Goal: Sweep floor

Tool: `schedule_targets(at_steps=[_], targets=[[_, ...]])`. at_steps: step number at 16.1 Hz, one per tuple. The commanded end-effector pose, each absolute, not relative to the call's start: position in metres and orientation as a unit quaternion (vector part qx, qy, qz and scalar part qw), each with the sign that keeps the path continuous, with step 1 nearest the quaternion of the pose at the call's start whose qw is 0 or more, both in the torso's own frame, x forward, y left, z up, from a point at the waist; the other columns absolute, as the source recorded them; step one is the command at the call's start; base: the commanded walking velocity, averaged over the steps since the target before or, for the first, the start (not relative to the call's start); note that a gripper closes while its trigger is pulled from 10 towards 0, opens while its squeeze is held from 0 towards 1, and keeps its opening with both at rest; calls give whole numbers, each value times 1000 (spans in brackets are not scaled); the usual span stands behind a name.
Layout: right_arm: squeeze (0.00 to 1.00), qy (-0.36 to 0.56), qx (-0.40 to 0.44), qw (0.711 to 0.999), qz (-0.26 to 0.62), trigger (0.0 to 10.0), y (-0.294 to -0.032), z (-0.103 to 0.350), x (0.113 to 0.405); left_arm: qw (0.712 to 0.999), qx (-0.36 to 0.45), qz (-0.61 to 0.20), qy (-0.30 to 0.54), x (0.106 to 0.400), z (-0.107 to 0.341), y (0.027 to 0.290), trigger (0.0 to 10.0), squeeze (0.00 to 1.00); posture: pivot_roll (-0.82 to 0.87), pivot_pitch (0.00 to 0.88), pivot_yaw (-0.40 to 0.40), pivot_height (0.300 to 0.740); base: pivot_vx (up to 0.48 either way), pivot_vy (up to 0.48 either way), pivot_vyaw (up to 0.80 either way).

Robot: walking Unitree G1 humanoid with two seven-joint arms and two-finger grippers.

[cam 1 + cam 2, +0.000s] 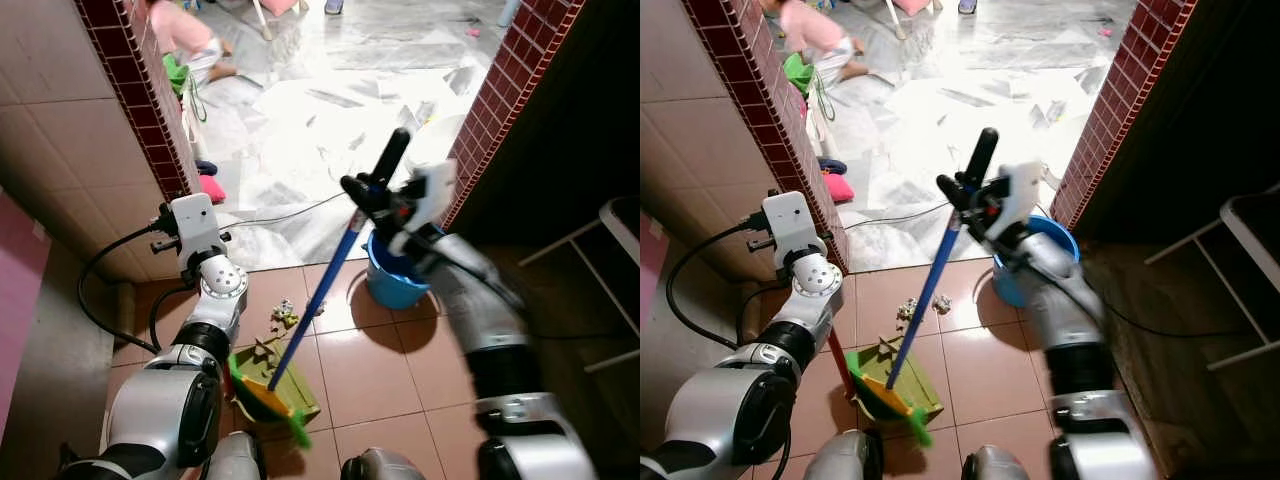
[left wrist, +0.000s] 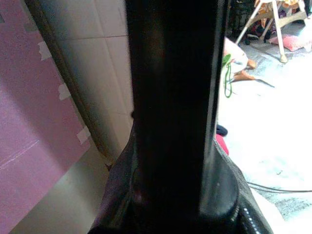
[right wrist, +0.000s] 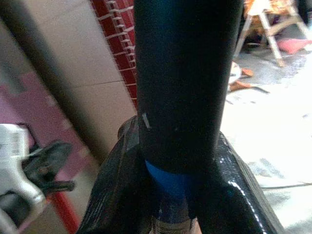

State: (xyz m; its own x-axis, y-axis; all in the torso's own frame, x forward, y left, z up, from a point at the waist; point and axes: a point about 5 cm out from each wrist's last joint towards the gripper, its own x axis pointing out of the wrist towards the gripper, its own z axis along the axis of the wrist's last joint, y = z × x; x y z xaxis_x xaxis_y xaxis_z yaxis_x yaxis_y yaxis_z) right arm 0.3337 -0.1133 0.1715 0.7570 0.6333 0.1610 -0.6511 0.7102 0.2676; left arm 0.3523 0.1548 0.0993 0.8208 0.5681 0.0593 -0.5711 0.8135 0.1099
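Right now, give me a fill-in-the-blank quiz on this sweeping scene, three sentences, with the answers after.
1. The right gripper is shut on the broom handle, whose shaft is coloured ____.
2. The broom head rests in the green ____, which the left gripper holds by a red handle.
3. Beside the right arm, on the floor tiles, stands a blue ____.

Answers: blue; dustpan; bucket

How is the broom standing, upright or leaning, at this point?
Leaning. The broom slants from the right tool, clamped on its black grip, down to its head in the green dustpan on the tiles.
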Motion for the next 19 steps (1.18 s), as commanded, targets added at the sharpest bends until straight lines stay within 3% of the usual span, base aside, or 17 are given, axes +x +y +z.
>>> schedule_targets(at_steps=[1,8,12,16,19], targets=[[0,-46,174,913,367,10000,-116,186,334,954,72,292,6,351,93,155,10000,0,-119,113,5,740,0,0,0],[0,-150,150,940,267,10000,-149,246,354,963,61,263,14,351,90,155,10000,0,-124,83,13,740,0,0,0],[0,-166,88,967,175,10000,-166,243,362,966,57,253,19,352,89,157,10000,0,-119,71,11,740,0,0,0],[0,-148,19,976,160,10000,-154,216,361,971,55,231,22,352,88,155,10000,0,-113,67,12,740,0,0,0],[0,-92,56,977,183,10000,-126,169,354,972,57,225,29,351,85,152,10000,0,-108,63,16,740,0,0,0]])
